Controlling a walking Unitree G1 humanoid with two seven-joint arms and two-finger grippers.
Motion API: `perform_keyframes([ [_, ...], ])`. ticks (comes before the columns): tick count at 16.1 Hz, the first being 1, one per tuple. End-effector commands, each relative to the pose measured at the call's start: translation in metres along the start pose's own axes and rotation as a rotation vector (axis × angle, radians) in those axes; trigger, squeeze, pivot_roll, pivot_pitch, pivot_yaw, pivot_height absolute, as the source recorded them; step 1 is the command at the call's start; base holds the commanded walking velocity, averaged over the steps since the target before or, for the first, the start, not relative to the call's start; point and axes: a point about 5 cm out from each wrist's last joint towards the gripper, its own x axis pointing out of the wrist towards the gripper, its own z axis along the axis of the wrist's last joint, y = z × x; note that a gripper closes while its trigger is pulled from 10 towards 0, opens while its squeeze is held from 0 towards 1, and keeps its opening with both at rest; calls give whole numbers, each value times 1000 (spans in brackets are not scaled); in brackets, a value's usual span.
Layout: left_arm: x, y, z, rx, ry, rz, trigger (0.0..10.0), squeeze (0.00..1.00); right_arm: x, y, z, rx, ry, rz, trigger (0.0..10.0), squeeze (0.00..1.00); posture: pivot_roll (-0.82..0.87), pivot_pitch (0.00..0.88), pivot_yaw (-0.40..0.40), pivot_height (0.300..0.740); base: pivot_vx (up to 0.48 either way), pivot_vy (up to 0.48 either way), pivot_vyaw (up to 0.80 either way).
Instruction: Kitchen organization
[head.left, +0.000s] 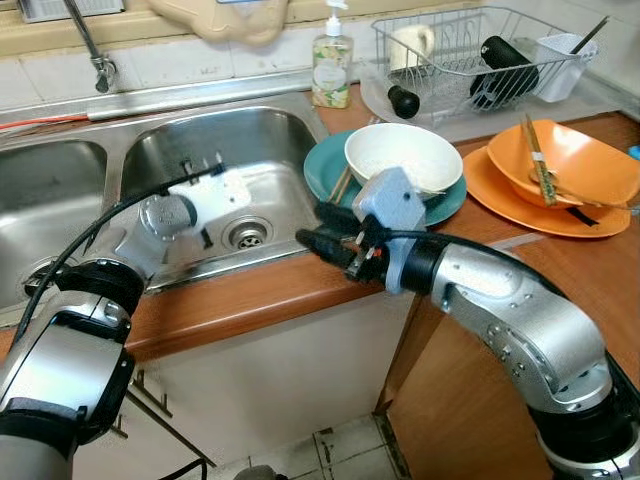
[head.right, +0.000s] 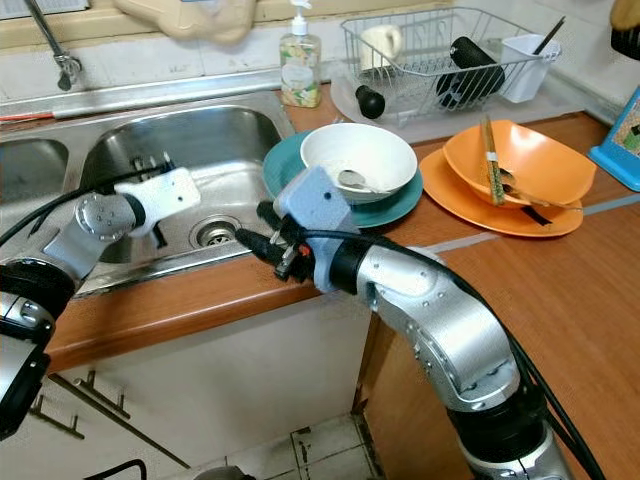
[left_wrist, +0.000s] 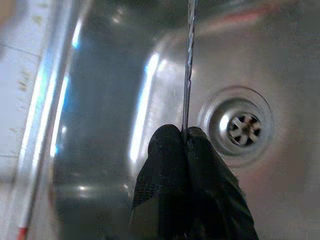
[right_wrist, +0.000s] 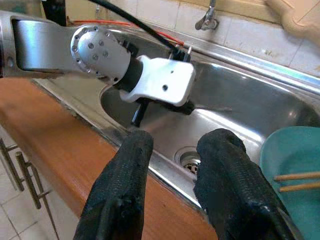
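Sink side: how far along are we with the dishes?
Done: a mug and dark bottle sit in the rack. In hand: the left gripper is shut on a thin metal utensil over the sink, near the drain. The right gripper hangs open at the counter edge. Left: the white bowl on the teal plate, and the orange bowl with chopsticks on its plate.
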Motion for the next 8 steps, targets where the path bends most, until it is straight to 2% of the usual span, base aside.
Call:
perform_keyframes([
  [1, 0, 4, 1, -16, 13, -16, 10000, 1000, 0, 5, 1, -15, 5, 16, 10000, 0, -17, 0, 81, 740, 0, 0, 0],
  [3, 3, -3, -3, -26, 50, -92, 10000, 1000, 1, 6, -1, -11, 16, 15, 10000, 0, -20, 0, 88, 740, 0, 0, 0],
  [8, 3, -4, -4, -23, 62, -119, 10000, 1000, -2, 2, -3, -16, 30, -14, 10000, 0, -20, 0, 91, 740, 0, 0, 0],
])
